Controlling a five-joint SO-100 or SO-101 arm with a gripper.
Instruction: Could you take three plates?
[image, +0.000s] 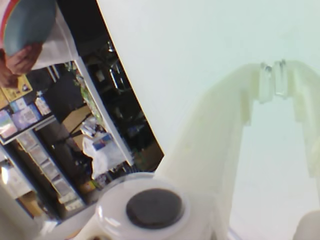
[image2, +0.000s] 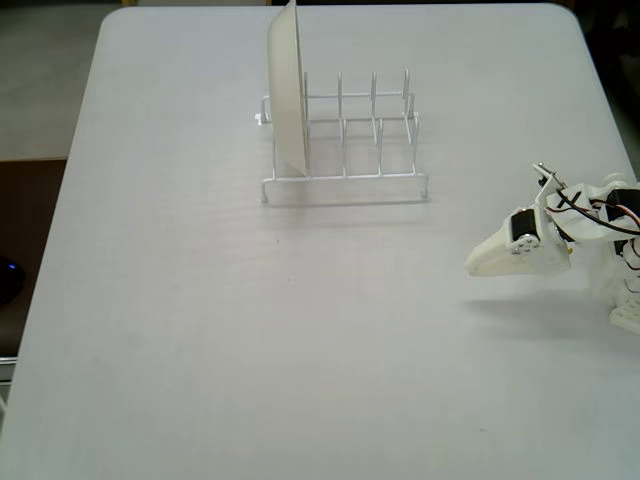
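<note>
In the wrist view, the light blue plate (image: 27, 22) is cut off by the top-left corner, and the hand (image: 17, 62) holding it is blurred. In the fixed view, the arm (image2: 600, 225) runs off the right edge.

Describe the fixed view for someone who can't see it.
A white wire rack stands on a pale table, holding one cream plate upright in its leftmost slot; the other slots are empty. At the right edge, a white robot arm's end effector rests closed and empty.

cream-white plate (image2: 287, 90) – upright, leftmost slot | wire rack (image2: 345, 135) – on white table (image2: 200, 320)
</note>
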